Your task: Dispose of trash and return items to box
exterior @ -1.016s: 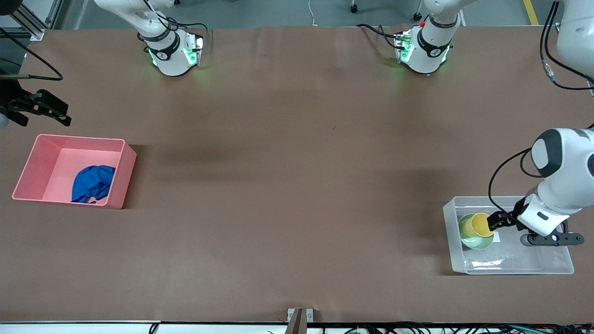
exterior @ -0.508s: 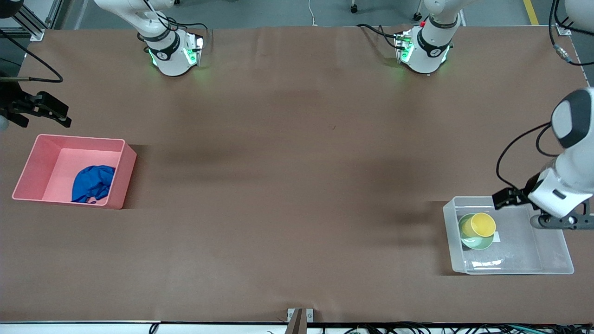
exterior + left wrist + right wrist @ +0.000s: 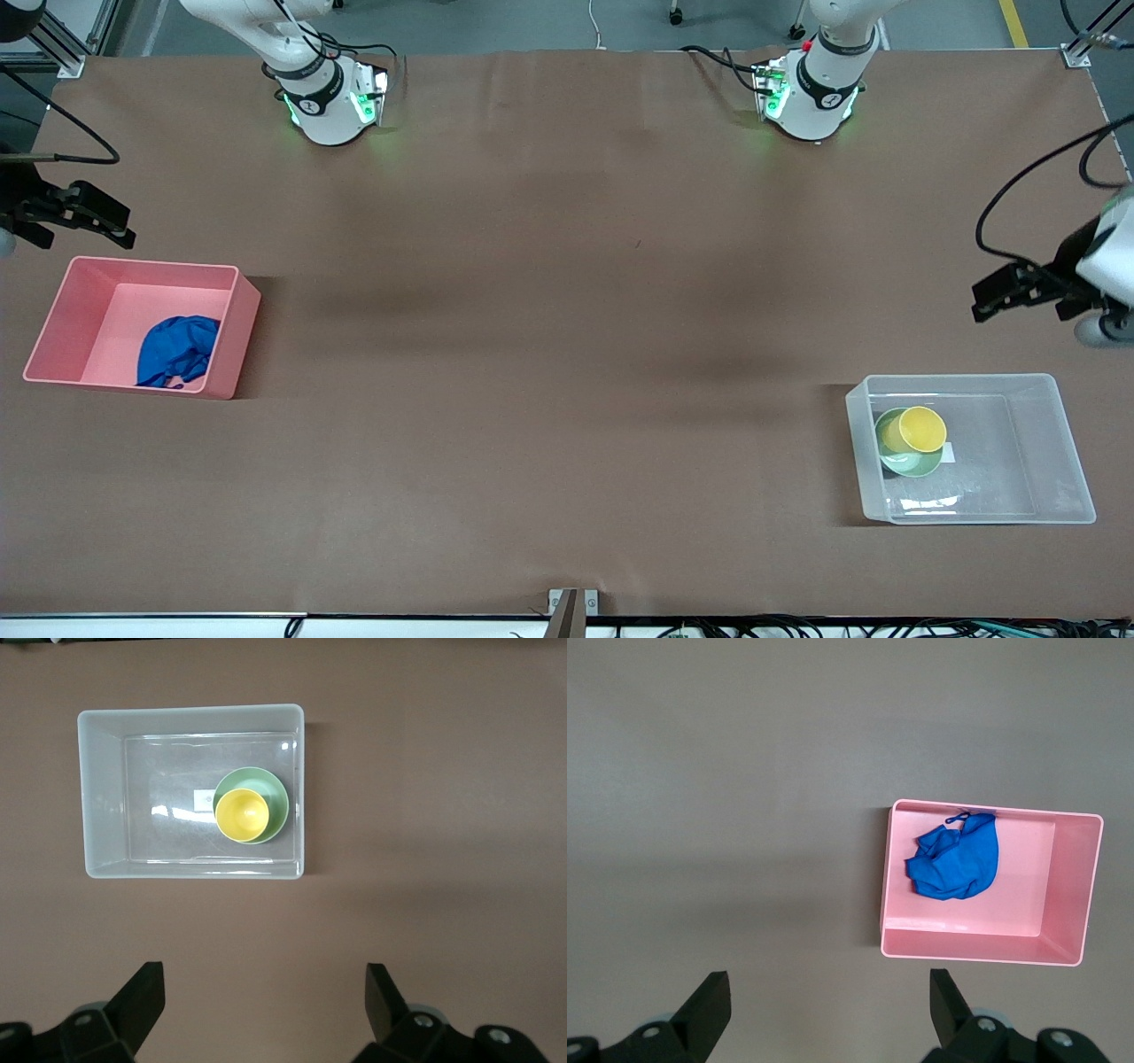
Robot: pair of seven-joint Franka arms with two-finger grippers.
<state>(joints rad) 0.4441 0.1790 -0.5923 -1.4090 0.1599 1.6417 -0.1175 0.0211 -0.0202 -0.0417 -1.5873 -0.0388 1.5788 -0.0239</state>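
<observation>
The blue fabric wad [image 3: 177, 349] lies in the pink bin [image 3: 246, 337] at the right arm's end of the table; it also shows in the right wrist view [image 3: 955, 861]. The yellow cup [image 3: 922, 429] sits in the mint-green bowl [image 3: 904, 462] inside the clear tub [image 3: 1063, 461] at the left arm's end; the left wrist view shows the cup [image 3: 243, 814], the bowl [image 3: 273, 793] and the tub [image 3: 102, 797]. My left gripper [image 3: 997, 295] [image 3: 264, 999] is open and empty, up over bare table beside the tub. My right gripper [image 3: 99, 221] [image 3: 829, 1003] is open and empty, over bare table beside the pink bin.
The brown table runs wide between the pink bin [image 3: 1067, 877] and the tub. Both arm bases [image 3: 332, 102] [image 3: 811, 93] stand along the edge farthest from the front camera. A small metal bracket [image 3: 572, 602] sits at the nearest edge.
My left gripper has let go of the yellow cup in the bowl, risen out of the tub and pulled away over bare table. The right arm has barely moved.
</observation>
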